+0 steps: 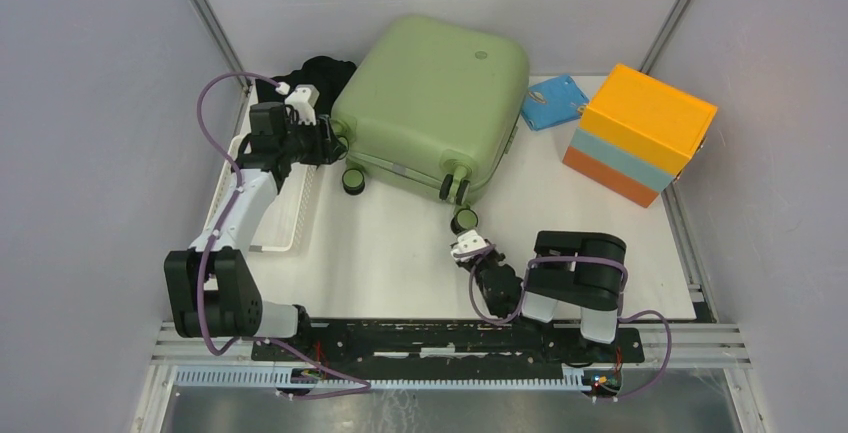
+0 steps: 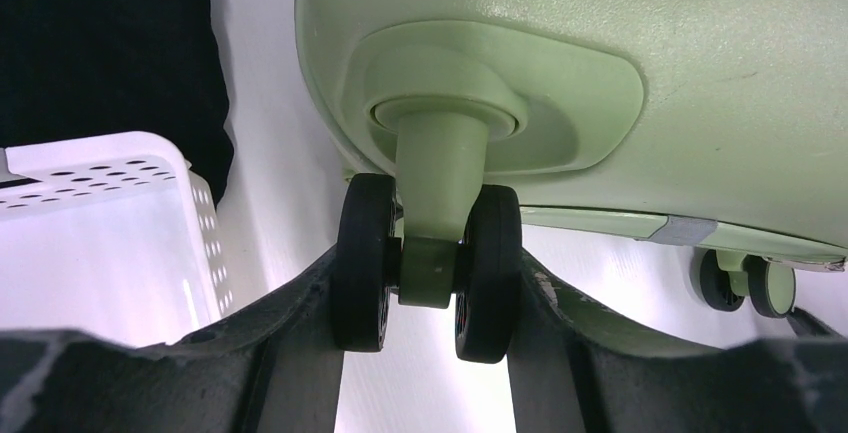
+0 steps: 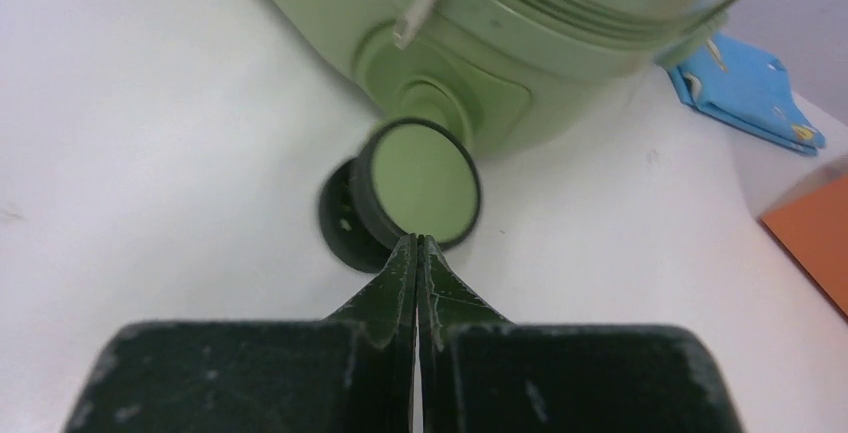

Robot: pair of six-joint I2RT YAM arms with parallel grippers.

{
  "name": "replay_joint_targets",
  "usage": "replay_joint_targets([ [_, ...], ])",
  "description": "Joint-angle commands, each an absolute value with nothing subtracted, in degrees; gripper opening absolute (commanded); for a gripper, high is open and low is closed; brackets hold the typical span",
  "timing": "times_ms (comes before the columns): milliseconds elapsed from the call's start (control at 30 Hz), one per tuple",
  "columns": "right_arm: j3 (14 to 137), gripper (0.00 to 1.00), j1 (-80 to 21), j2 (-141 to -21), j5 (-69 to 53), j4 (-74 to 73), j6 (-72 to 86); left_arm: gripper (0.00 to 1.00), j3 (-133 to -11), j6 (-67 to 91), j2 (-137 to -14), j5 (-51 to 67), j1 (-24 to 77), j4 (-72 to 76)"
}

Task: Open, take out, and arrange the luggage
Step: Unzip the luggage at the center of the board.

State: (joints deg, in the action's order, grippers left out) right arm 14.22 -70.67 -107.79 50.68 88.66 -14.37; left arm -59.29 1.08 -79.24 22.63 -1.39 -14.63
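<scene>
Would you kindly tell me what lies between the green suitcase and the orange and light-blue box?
A flat blue cloth with a light pattern lies between the luggage and the box; the top view shows it plainly.

Left arm (image 1: pixel 235 203), right arm (image 1: pixel 575 278): black joint housings, white link covers. Purple cables (image 1: pixel 203 113) looped outside each arm. White camera blocks (image 1: pixel 300 98) at the wrists. Left gripper (image 2: pixel 428 283), right gripper (image 3: pixel 416 243): dark tapered fingers (image 2: pixel 290 353), paint scuffed and flecked grey. Black mounting rail (image 1: pixel 440 338).
</scene>
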Motion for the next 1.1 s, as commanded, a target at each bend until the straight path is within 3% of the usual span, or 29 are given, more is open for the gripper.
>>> replay_joint_targets([
  [0, 11.6, 0.0, -67.6, -106.2, 54.0, 112.0, -13.0, 0.29, -59.5, 1.0, -79.1, 20.3, -4.1, -10.4],
  [267, 9.2, 0.01, -66.8, -103.5, 47.5, 112.0, -10.1, 0.28, -59.0, 2.3, -78.3, 23.8, -4.4, -10.7],
  [433, 11.6, 0.34, -66.6, -105.2, 38.9, 112.0, -10.1, 0.28, -58.5, 2.7, -77.8, 25.4, -4.4, -11.0],
  [600, 13.0, 0.48, -63.9, -105.9, 34.7, 112.1, -6.7, 0.28, -57.7, 3.2, -76.9, 26.7, -4.4, -11.0],
  [733, 13.9, 0.51, -60.9, -106.6, 30.0, 112.0, -4.1, 0.28, -57.6, 3.5, -76.4, 27.6, -4.4, -11.0],
  [1067, 19.1, 0.48, -59.2, -108.5, 26.9, 112.1, -0.7, 0.28, -57.7, 4.0, -75.7, 29.2, -4.5, -11.0],
])
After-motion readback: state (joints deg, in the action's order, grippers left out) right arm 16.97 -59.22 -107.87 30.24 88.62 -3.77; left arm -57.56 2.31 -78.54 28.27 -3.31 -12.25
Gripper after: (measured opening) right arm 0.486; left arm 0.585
